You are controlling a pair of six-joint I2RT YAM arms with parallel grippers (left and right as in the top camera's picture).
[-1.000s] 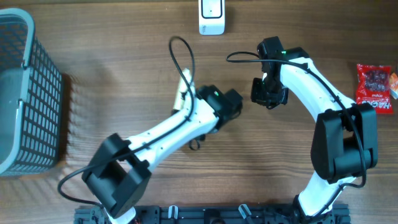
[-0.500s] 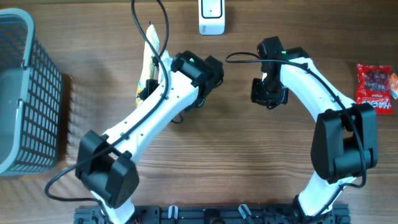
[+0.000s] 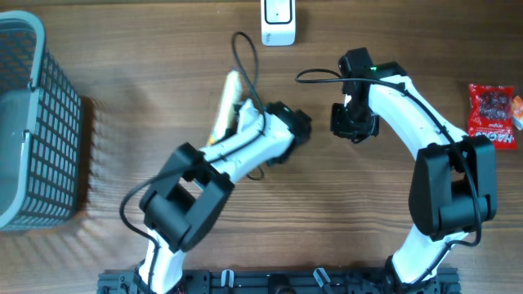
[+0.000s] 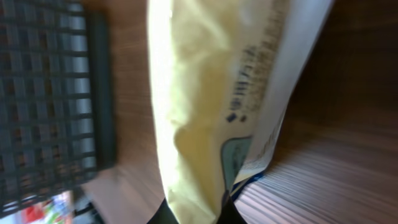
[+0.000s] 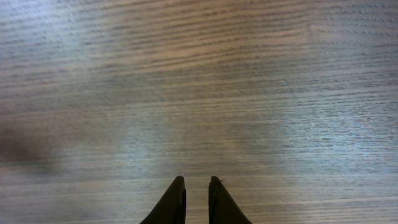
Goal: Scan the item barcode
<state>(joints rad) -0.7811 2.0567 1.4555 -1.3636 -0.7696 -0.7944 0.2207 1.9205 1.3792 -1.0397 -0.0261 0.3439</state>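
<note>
The item is a pale yellow packet (image 3: 224, 104) with dark print and a white back panel. It fills the left wrist view (image 4: 199, 99), blurred by motion. My left gripper (image 4: 196, 214) is shut on its lower end, and in the overhead view the left gripper (image 3: 245, 121) holds it edge-up over the table's middle. The white scanner (image 3: 278, 23) stands at the far edge, apart from the packet. My right gripper (image 5: 197, 183) hovers over bare wood with a narrow gap between its fingertips and nothing in it; from overhead the right gripper (image 3: 353, 122) is right of the packet.
A grey mesh basket (image 3: 37, 122) stands at the left edge, and the basket (image 4: 50, 93) also shows in the left wrist view. A red snack packet (image 3: 493, 114) lies at the far right. Black cables loop above both wrists.
The left arm swung the packet out to the upper left, then back toward the middle and turned it. The right gripper's fingers have parted slightly; the right arm stayed put.
</note>
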